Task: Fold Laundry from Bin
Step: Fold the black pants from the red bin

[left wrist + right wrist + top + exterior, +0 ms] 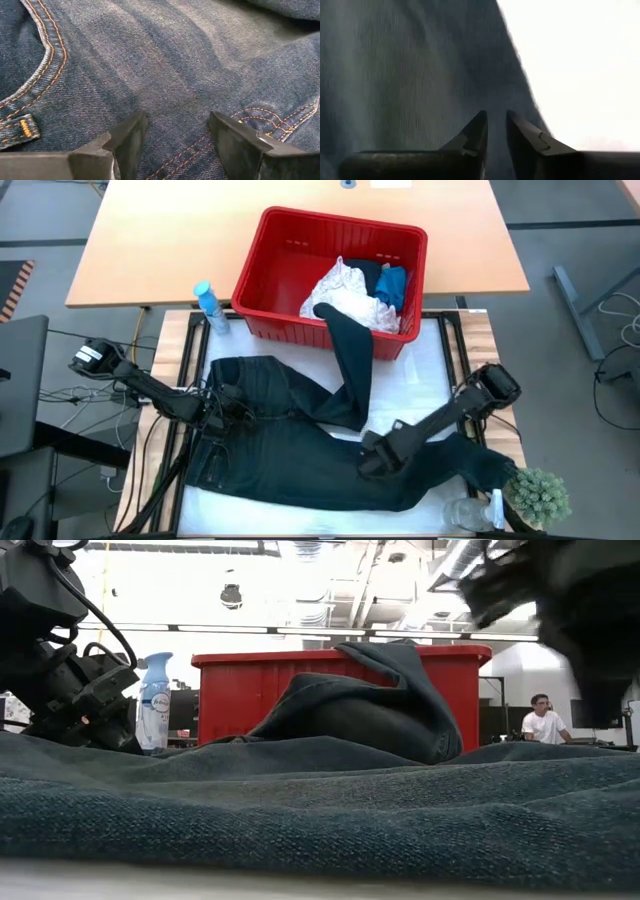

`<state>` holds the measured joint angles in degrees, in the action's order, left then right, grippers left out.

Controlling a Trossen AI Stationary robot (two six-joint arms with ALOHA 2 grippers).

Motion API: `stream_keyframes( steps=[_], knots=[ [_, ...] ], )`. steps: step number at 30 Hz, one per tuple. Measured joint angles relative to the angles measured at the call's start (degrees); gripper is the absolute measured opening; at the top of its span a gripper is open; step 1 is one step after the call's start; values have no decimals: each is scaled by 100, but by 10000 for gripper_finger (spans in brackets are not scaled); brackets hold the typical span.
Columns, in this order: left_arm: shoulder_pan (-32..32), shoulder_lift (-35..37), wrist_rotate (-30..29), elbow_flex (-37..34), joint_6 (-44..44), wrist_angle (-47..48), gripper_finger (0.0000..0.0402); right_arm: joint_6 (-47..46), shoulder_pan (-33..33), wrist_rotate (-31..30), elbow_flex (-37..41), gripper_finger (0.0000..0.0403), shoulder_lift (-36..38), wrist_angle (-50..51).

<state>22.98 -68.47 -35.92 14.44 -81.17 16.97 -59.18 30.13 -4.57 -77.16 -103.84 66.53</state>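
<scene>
Two dark jointed arms, black cables along the left arm [150,390], wedge-shaped matte black fingers [127,142]

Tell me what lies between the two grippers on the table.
High view: only dark jeans span the stretch between the left gripper and right gripper, with one leg running up over the red bin rim.

The surface [438,375] is white-topped with wooden strips showing along its left and right edges. Dark jeans [300,450] lie spread across most of it, one leg running up over the rim of the red bin [270,275], which stands at the far edge. A blue spray bottle [209,307] stands just left of the bin, and a small green plant [538,495] beside a clear glass jar [470,512] occupies the near right corner.
</scene>
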Motion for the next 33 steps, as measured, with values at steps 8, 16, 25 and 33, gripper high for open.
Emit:
stream_keyframes(
  steps=[8,16,25,33],
  knots=[
    [0,0,1,0,-37,-2,219,-28,-433,-1810,-3,112,1517,727],
    [0,0,-3,0,-128,-2,219,1786,-2213,-2016,141,97,2570,1638],
    [0,0,0,0,-160,-9,219,3788,-3743,-1102,342,91,2380,848],
    [0,0,-2,0,-164,-13,219,4689,-3903,-1143,340,91,2192,460]
  ],
)
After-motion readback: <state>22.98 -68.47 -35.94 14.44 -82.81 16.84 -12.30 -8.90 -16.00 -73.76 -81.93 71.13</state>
